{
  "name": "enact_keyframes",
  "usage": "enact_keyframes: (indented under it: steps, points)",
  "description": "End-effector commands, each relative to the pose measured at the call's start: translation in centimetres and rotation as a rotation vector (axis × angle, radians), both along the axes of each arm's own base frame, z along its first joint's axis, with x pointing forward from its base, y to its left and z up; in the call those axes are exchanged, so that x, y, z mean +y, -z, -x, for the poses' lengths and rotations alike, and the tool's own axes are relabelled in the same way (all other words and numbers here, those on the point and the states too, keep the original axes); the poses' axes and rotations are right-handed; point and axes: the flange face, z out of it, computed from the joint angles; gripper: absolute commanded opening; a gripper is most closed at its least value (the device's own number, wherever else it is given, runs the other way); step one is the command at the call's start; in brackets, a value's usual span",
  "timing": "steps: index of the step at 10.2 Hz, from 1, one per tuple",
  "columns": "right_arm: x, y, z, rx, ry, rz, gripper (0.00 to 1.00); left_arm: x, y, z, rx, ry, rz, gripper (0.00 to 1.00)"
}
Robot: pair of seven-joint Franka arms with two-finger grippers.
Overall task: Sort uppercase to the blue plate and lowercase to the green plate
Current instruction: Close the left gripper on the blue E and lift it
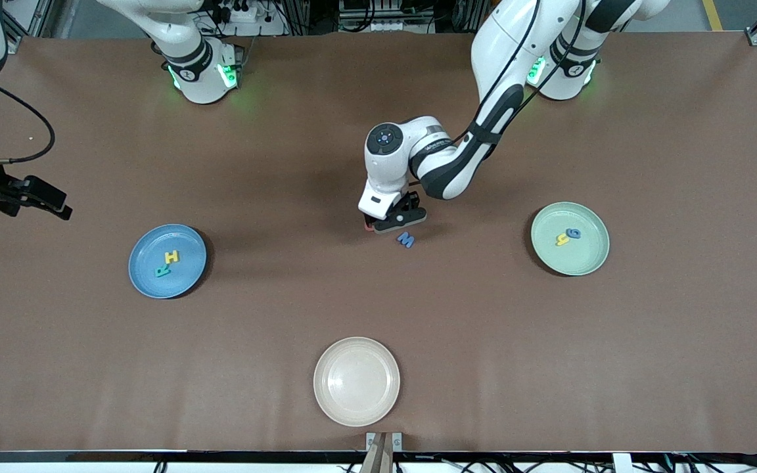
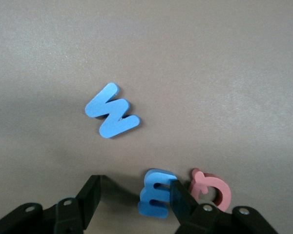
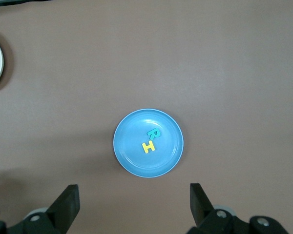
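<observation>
Already the left end effector (image 1: pixel 397 220) sits low, half-spread around a blue m (image 2: pixel 156 193) for the green plate (image 1: pixel 570 238); the right end effector (image 3: pixel 134 204) waits spread above the blue plate (image 3: pixel 148 143).

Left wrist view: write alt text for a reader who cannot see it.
The left gripper hangs low over the brown table, fingers apart around a small blue foam m, with a red Q just beside it. A larger blue W lies apart on the table.
</observation>
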Motion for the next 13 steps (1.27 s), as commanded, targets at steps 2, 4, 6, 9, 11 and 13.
enact_keyframes:
  steps: [2,4,6,9,11,13]
  points:
    - [-0.31,-0.39,0.26,0.005,0.005,-0.005,1.0,-0.3,-0.77,-0.71,-0.025,0.021,0.006,0.68]
    - [-0.32,-0.3,0.22,0.007,0.005,-0.005,1.0,-0.25,-0.61,-0.65,-0.021,0.034,0.004,0.67]
    - [-0.31,-0.21,0.18,0.008,0.005,-0.007,1.0,-0.27,-0.63,-0.65,-0.022,0.035,0.005,0.65]
    - [-0.4,-0.12,0.15,0.01,0.007,-0.007,1.0,-0.16,-0.43,-0.52,-0.012,0.009,0.006,0.6]
    - [-0.31,-0.05,0.16,0.011,0.007,-0.007,1.0,-0.14,-0.73,-0.65,-0.014,-0.068,0.017,0.58]
    - [-0.31,0.04,0.18,0.014,0.007,-0.007,1.0,0.19,-1.01,-1.22,-0.003,-0.134,0.029,0.58]
